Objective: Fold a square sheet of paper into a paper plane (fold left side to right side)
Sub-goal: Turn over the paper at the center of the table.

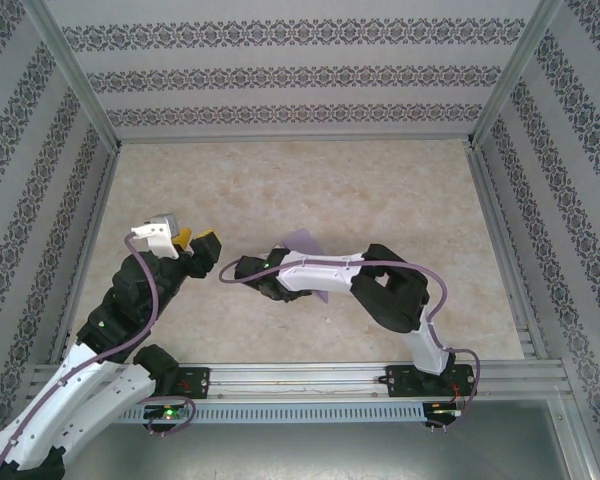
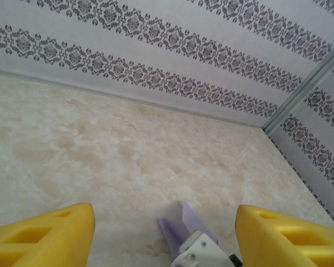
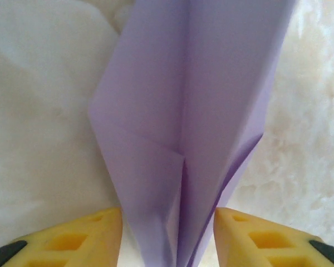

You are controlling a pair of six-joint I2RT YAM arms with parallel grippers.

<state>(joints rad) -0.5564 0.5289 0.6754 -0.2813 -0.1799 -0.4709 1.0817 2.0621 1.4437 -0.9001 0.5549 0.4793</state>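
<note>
Your right claw (image 3: 167, 222) stands parted astride the paper plane (image 3: 189, 100), centre frame; lift straight up, clear of its crease. Your left claw (image 2: 164, 214) hangs wide, empty.

The pale beige tabletop with a marble look (image 1: 280, 190) is flat and brightly lit. White walls with dark flowery stripes (image 1: 290, 75) stand on three sides. Shiny silver metal posts (image 1: 75, 80) run up the corners.
</note>
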